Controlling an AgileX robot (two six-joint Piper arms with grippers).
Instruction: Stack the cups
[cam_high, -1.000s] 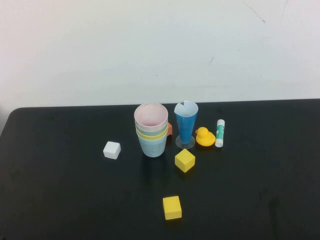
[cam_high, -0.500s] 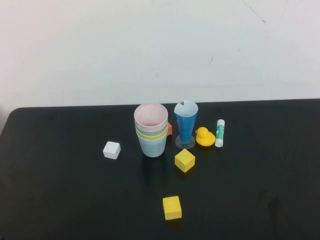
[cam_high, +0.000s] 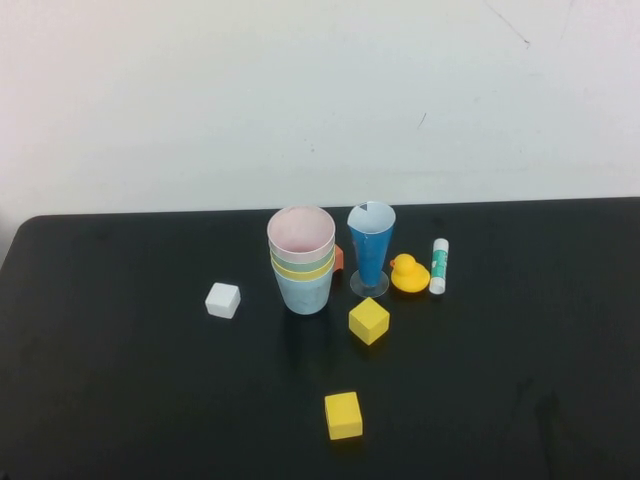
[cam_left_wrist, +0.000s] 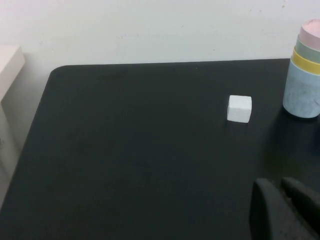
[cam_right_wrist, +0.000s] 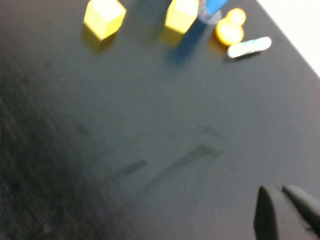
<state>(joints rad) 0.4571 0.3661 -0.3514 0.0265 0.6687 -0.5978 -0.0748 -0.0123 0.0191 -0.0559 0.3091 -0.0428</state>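
Well, I see the stack of cups (cam_high: 303, 262) standing upright just past the middle of the black table (cam_high: 120, 380), with wide bare room toward the left, right and near edges and a white wall (cam_high: 200, 90) behind. A blue cone glass (cam_high: 371, 250) stands at its 3 o'clock, a white block (cam_high: 223, 300) near 8, yellow blocks (cam_high: 369, 320) toward 5. My left gripper (cam_left_wrist: 285, 205) and right gripper (cam_right_wrist: 285, 210), each pressed together on nothing, hang over bare table near my side.

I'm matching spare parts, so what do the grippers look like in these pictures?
Little shows. The left gripper shows only two dark, matte, rounded finger ends side by side at its wrist view's edge. The right gripper looks the same: two dark, tapered tips. No cables, markings or arm links are visible; the high view shows neither arm.
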